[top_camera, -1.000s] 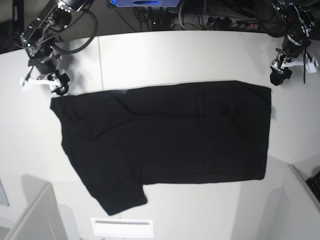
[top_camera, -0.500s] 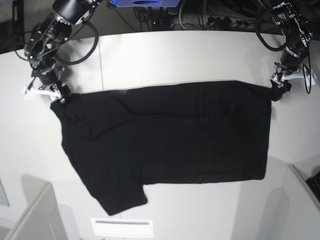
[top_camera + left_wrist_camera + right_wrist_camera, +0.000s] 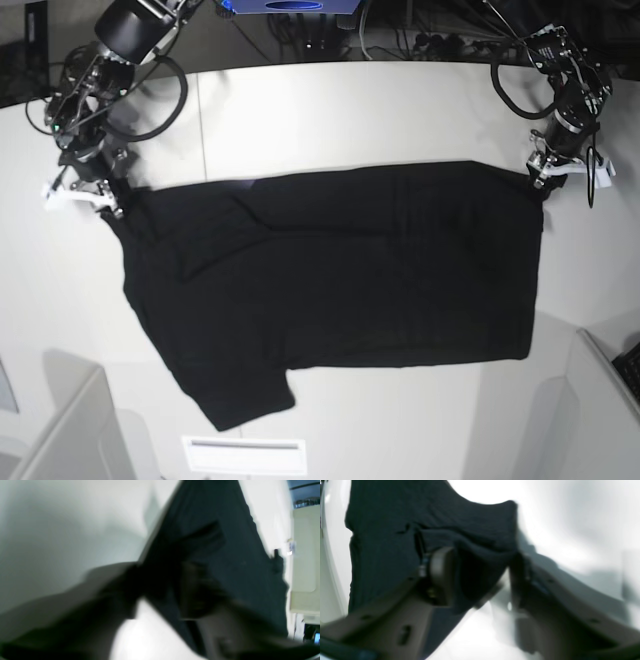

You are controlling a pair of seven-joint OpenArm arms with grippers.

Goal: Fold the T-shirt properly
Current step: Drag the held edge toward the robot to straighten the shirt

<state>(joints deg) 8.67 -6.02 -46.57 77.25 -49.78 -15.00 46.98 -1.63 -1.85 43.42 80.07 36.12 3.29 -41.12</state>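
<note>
- Where the left gripper (image 3: 540, 180) meets the far right-hand corner of the T-shirt (image 3: 330, 290) in the base view, its fingers sit right at the cloth's edge; the left wrist view is so smeared that I cannot tell whether the jaws have pinched together on the fabric or merely straddle it.
- In that wrist view the dark cloth (image 3: 225, 555) runs up and away from the blurred fingers, with pale table (image 3: 62, 530) on its left.
- The right gripper (image 3: 480, 580) is at the far left-hand corner of the shirt in the base view (image 3: 100, 200). Its wrist view shows the two fingers (image 3: 440, 575) with a gap between them and a bunched fold of black cloth lying in that gap, the corner draped over and between them; whether the cloth is truly clamped I cannot tell.
- The T-shirt lies folded in half lengthwise on the white table (image 3: 350, 110), plain black side up, its long axis running across the base view.
- One sleeve sticks out toward the near left of the base view, and the straight hem edge is on the right.
- A few shallow creases cross the upper left part of the cloth.
- Beyond the far table edge, cables (image 3: 420, 40) and a blue object (image 3: 290, 6) are visible.
</note>
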